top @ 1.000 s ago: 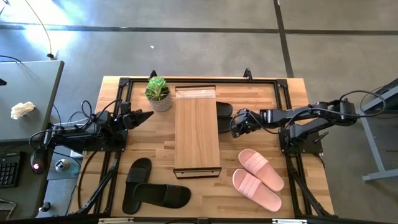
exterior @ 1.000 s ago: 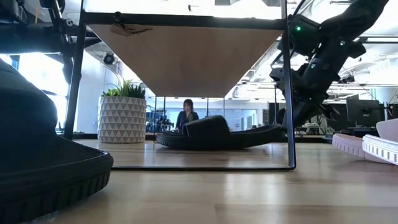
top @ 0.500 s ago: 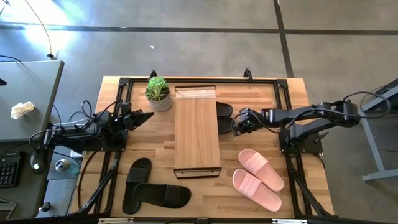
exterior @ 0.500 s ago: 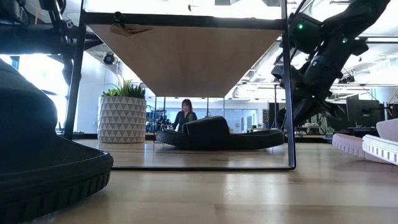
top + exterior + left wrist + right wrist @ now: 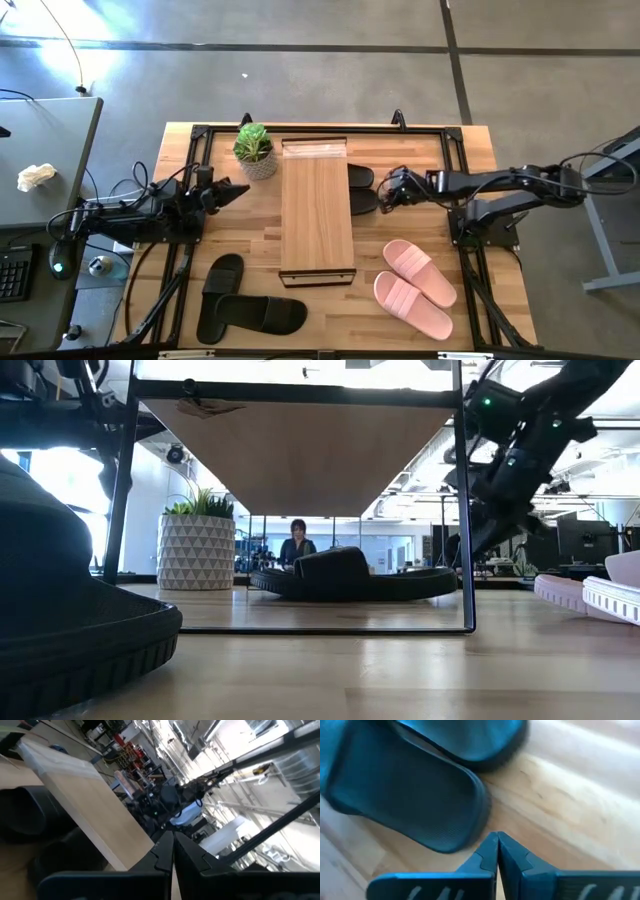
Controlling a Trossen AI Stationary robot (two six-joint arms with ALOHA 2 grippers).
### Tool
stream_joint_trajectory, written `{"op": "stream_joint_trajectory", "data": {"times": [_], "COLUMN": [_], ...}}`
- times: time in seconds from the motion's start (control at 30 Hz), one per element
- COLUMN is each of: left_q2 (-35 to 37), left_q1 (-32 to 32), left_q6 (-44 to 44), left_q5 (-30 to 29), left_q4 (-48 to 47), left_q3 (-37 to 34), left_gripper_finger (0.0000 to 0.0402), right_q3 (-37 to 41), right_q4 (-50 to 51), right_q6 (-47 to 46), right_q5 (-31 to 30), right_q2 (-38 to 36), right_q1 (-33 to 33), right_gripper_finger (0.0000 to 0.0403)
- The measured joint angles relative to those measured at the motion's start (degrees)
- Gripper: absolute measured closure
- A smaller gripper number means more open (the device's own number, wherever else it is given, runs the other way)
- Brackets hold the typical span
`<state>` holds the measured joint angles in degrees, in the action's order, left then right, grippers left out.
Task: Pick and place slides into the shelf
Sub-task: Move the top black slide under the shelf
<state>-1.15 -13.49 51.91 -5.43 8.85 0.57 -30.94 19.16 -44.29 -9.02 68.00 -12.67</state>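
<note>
Two black slides (image 5: 361, 190) sat tucked under the shelf (image 5: 317, 208); two black (image 5: 240, 305) and two pink (image 5: 413, 287) waited on the surface (image 5: 245, 230). The right tool (image 5: 385, 195), pinched empty, hovered beside them; the left tool (image 5: 240, 186) idled, fingers together.

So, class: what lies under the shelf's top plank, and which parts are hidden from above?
Two black slides lie under the shelf. From above only their ends stick out on the right gripper's side; the plank covers the rest.
</note>
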Motion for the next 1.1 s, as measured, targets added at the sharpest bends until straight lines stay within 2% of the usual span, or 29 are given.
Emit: {"op": "stream_joint_trajectory", "data": {"times": [0.17,0.23,0.5,0.77,1.1], "left_q2": [0.0,0.0,0.0,0.0,0.0], "left_q1": [0.0,0.0,0.0,0.0,0.0], "left_q6": [-2.5,-2.7,-2.6,-2.6,-2.6], "left_q5": [2.2,2.8,2.8,2.6,2.4], "left_q4": [0.0,0.0,0.0,0.0,0.0], "left_q3": [0.0,0.0,0.0,0.0,0.0], "left_gripper_finger": [0.0399,0.0399,0.0399,0.0399,0.0399], "right_q3": [0.0,0.0,0.0,0.0,-0.2], "right_q4": [-0.7,-0.6,-1.3,-12.2,-19.9], "right_q6": [13.0,15.4,12.2,13.2,10.7], "right_q5": [2.9,3.4,4.1,4.6,6.3], "right_q2": [0.0,0.0,4.5,10.4,16.2], "right_q1": [-1.6,-1.7,-3.6,-3.4,-2.9], "right_gripper_finger": [0.0403,0.0403,0.0403,0.0403,0.0403]}}
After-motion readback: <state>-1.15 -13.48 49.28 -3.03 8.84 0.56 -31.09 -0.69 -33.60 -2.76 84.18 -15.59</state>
